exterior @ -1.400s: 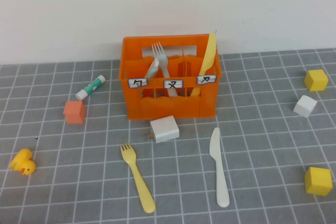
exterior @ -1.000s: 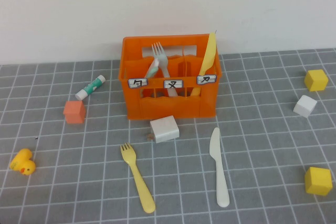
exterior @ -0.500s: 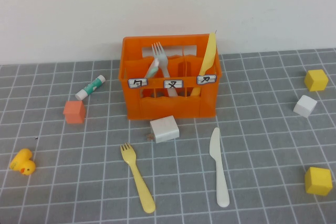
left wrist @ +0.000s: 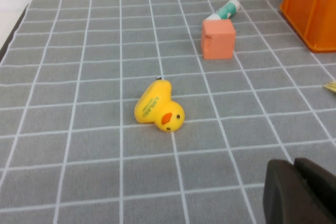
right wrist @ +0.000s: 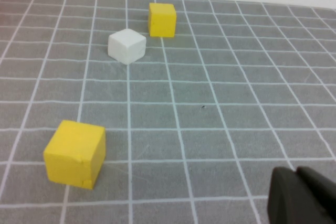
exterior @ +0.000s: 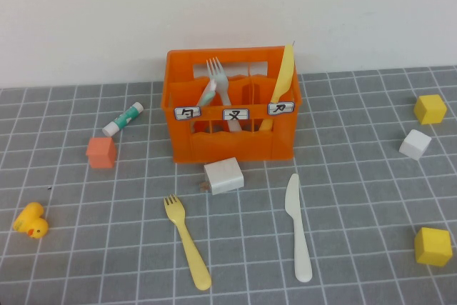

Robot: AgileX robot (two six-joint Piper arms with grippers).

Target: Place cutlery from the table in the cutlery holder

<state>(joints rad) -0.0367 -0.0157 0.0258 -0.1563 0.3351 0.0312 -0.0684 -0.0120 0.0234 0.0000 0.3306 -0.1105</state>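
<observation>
The orange crate [exterior: 232, 144] stands at the middle back with three white labels on its front; a grey-white fork and a long yellow knife stand in it. The pale yellow fork [exterior: 188, 242] lies on the mat in front of it, left of centre. The white knife [exterior: 298, 228] lies to the fork's right. Neither arm shows in the high view. My left gripper [left wrist: 295, 165] is shut and empty above the mat near the rubber duck. My right gripper [right wrist: 297, 172] is shut and empty above the mat near the yellow cubes. A corner of the crate shows in the left wrist view [left wrist: 313, 9].
A white block [exterior: 223, 176] sits just in front of the crate. A rubber duck [exterior: 31, 221], a salmon cube [exterior: 101, 152] and a glue stick [exterior: 123, 118] lie at the left. Two yellow cubes [exterior: 430, 108] [exterior: 433, 246] and a white cube [exterior: 415, 143] lie at the right.
</observation>
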